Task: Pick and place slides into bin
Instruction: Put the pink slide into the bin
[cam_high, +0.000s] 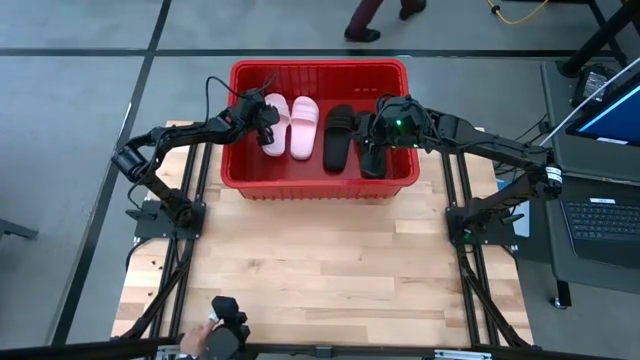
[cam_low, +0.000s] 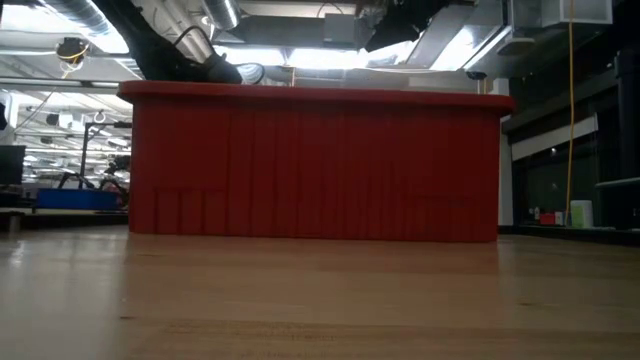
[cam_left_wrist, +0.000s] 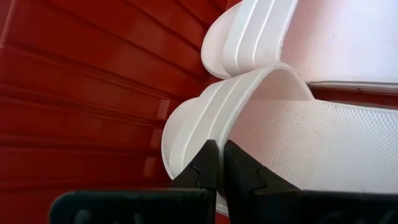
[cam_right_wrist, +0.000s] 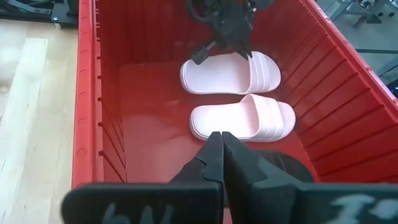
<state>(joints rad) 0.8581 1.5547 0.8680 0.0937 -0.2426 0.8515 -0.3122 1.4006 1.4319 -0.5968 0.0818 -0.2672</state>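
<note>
Four ribbed-strap slides lie in the solid-walled red bin; both grippers' jaws are closed, empty.

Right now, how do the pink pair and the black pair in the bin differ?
The pink slides are pale and sit in the left half of the red bin; the black slides are dark and sit in the right half. The left gripper is over the pink pair, fingers closed; the right gripper is over the black pair, fingers closed. One pink slide is partly hidden under the left gripper; one black slide is partly hidden under the arm. All lie lengthwise on the bin floor.
</note>
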